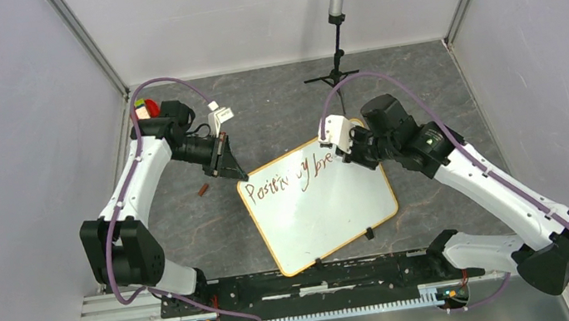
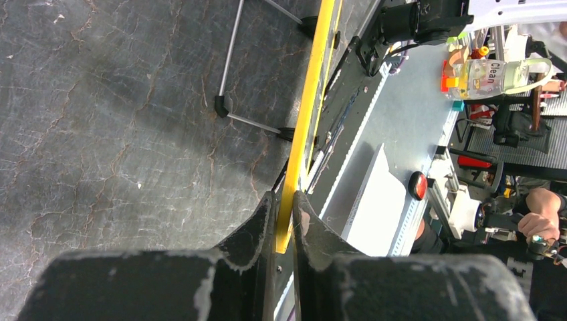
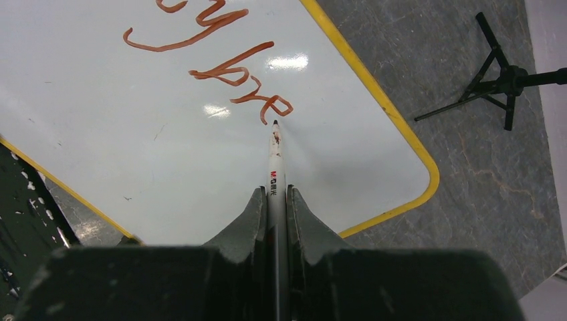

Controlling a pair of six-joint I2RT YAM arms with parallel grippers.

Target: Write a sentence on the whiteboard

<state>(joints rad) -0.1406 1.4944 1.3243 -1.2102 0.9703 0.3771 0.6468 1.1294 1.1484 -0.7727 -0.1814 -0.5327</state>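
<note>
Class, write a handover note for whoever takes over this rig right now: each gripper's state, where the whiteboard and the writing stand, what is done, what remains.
Left gripper: shut on the yellow rim of the whiteboard at its far-left corner, apparently steadying it.
Right gripper: shut on the marker, tip at the end of the last letter.
Done: the sentence reads roughly "Positivity bre", in one line.
Left: finish that word and the rest of the sentence.
</note>
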